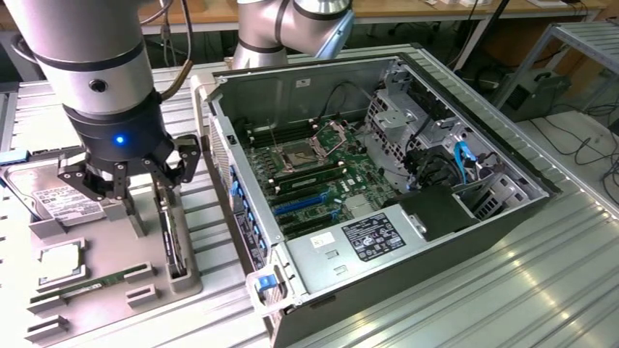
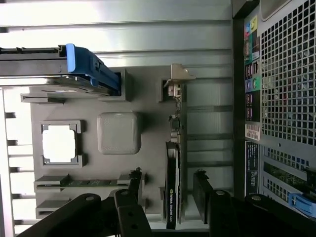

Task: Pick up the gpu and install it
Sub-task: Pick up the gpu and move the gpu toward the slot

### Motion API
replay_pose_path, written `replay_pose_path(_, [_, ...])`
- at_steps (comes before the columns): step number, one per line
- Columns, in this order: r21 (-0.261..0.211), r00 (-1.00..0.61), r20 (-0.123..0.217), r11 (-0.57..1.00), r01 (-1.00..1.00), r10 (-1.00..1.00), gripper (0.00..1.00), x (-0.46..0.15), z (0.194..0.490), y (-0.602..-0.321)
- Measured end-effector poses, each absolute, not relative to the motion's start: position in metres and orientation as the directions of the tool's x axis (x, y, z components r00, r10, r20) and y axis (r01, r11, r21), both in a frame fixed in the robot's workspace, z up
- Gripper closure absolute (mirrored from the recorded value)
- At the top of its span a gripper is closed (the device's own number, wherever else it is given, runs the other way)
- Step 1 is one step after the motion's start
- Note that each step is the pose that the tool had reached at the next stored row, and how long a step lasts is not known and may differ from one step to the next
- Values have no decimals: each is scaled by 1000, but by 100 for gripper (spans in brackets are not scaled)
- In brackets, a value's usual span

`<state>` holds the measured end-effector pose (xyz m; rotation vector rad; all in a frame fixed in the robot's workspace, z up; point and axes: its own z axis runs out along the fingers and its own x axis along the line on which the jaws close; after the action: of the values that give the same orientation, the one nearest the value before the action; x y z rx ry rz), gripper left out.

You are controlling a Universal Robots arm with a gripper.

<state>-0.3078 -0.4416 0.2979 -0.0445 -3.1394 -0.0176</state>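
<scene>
Computer case [image 1: 290, 87]: open on its side, at the exterior view's right.
Tray [image 1: 126, 250]: grey holder just beside the case, at the exterior view's left.
Gripper [image 1: 150, 206]: low over the tray, spread wide, gripping nothing.
Gpu [image 2: 174, 143]: upright on its long edge in a tray slot, directly under the gripper, between its fingers [image 2: 200, 187], touching neither.
Long axis: crosswise to the closing line, parallel to the case wall.
Grip zone: black cooler [image 2: 171, 192] half flanked; silver bracket [image 2: 177, 79] end further off.
Offset: card nearer one finger.

One gpu [image 1: 173, 233], one hard drive [image 1: 37, 190], one processor [image 1: 60, 259], perhaps one memory stick [image 1: 93, 286].
</scene>
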Motion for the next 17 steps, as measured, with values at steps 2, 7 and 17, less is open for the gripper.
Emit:
replay_pose_path(2, [10,-1000,7,1000,21,21,46,-308,294,-442])
replay_pose_path(7, [2,-1000,9,1000,15,15,46,-300,286,-443])
replay_pose_path(17, [0,-1000,11,1000,11,11,46,-298,267,-450])
